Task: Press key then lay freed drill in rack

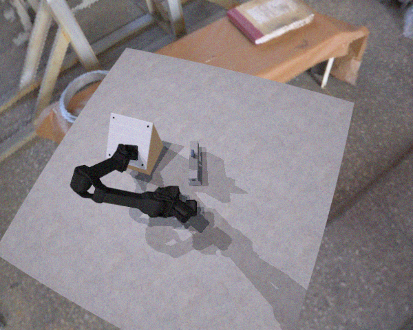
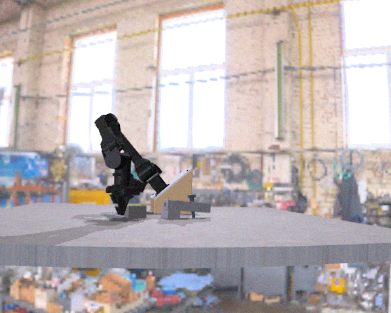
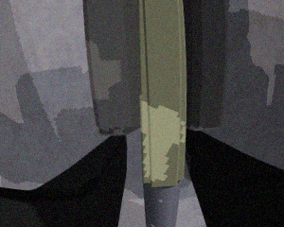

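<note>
- Claw (image 1: 191,210) (image 2: 120,213) (image 3: 155,136): parted by a modest amount. Its fingers stand to either side of the olive drill (image 2: 136,205) (image 3: 164,71), with a visible gap on the left of the wrist picture; no grip is evident.
- Drill position: lying lengthwise between the two dark walls of the rack (image 2: 135,212) (image 3: 115,71), its grey shank projecting beyond the wall ends. The top view does not let it be made out under the arm.
- Key: the blue pin (image 1: 192,153) (image 2: 191,196) is judged to be this item. It stands upright through the grey bracket (image 1: 193,166) (image 2: 202,207), apart from the claw. Whether it is fully down cannot be determined.
- Step in hand: judged to be the release in the rack, the freeing and pulling out being complete.
- Next move: open the fingers enough to clear both sides, then lift straight away without twisting.
- Risk: the right finger appears very near the drill; a sideways drift on withdrawal could drag it or nudge the rack. Full seating of the drill requires confirmation once the claw is clear.
</note>
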Tool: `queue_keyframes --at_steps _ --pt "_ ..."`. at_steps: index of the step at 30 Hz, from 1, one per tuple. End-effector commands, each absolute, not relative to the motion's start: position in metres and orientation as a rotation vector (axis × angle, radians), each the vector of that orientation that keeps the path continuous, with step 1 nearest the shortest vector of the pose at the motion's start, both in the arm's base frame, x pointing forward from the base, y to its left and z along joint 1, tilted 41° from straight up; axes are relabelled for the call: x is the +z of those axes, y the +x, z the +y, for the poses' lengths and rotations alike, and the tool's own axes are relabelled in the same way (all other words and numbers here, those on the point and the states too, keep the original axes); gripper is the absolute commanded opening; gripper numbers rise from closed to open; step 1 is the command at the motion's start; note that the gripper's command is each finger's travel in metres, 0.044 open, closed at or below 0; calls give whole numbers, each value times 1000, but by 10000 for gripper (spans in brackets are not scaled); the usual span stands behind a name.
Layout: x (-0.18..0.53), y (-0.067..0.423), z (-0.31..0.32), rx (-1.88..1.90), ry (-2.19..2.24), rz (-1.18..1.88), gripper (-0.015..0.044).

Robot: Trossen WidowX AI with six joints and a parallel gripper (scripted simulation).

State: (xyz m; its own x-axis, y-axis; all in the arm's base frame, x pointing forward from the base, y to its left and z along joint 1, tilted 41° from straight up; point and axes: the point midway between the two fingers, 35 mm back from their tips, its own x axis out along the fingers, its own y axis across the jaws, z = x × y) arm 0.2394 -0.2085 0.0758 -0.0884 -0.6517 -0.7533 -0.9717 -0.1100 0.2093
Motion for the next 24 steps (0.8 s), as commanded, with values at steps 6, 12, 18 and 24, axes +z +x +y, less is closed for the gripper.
queue_keyframes --at_steps 6,12,18,24 --pt "76 240 -209 1053 -1782 1758 368" --pt "84 241 -201 1060 -1780 1755 440" --pt "101 241 -181 1067 -1778 1753 440" --pt "120 244 -166 1067 -1778 1752 440"
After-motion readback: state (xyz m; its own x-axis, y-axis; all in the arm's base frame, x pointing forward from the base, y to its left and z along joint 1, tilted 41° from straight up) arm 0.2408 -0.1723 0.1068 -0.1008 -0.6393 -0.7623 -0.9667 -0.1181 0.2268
